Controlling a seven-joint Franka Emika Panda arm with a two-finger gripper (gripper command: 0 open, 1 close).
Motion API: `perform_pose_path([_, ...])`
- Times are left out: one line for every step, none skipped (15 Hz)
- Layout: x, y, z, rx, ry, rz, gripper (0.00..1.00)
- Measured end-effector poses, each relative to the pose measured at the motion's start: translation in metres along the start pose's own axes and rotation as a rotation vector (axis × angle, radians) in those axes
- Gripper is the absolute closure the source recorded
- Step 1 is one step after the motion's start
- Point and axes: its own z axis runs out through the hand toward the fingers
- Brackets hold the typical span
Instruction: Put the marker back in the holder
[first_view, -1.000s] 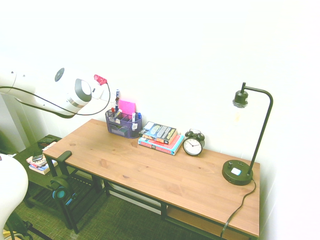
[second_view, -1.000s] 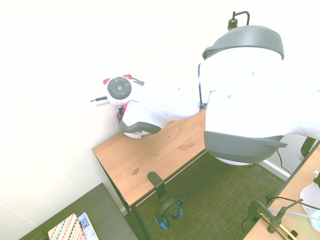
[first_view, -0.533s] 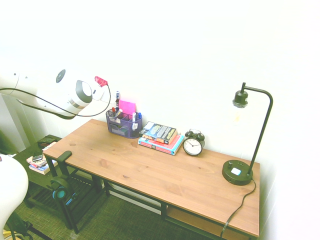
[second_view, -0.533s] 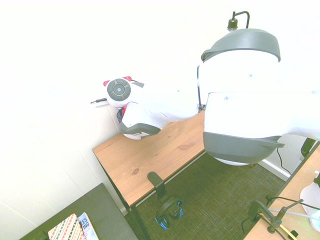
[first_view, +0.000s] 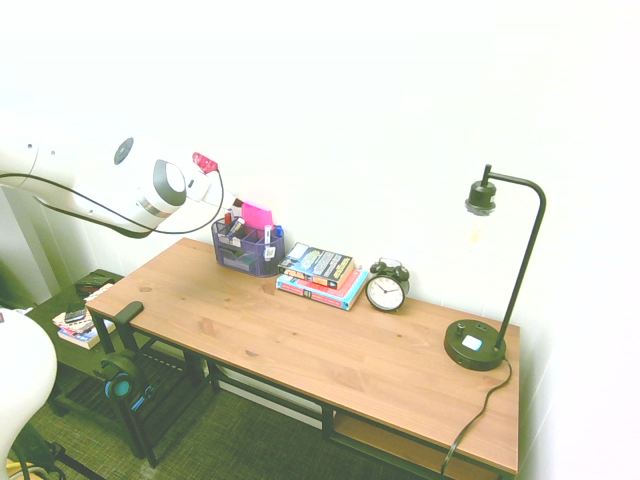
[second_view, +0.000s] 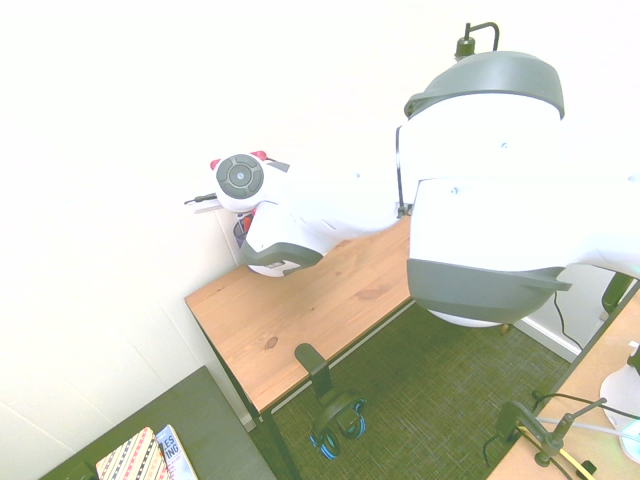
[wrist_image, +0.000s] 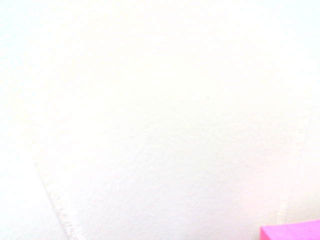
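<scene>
One change this second: gripper (first_view: 228, 203) moved over the purple mesh holder (first_view: 247, 252) just below it; marker now hidden, probably going in; I cannot tell gripper state.

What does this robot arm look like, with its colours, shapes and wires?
The arm is glossy white, built of rounded segments with grey bands at the joints and a round grey cap. A red tab sits near its tip, and a thin black cable loops alongside it.
</scene>
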Motion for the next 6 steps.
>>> perform_pose_path([0.002, 0.000, -0.004, 0.021, -0.005, 0.005, 0.00])
perform_pose_path([0.004, -0.004, -0.015, 0.059, -0.015, 0.012, 0.00])
perform_pose_path([0.009, -0.011, -0.029, 0.099, -0.021, 0.024, 0.00])
perform_pose_path([0.016, -0.015, -0.047, 0.125, -0.027, 0.037, 0.00])
perform_pose_path([0.023, -0.016, -0.065, 0.143, -0.033, 0.046, 0.00])
perform_pose_path([0.031, -0.015, -0.084, 0.156, -0.039, 0.054, 0.00])
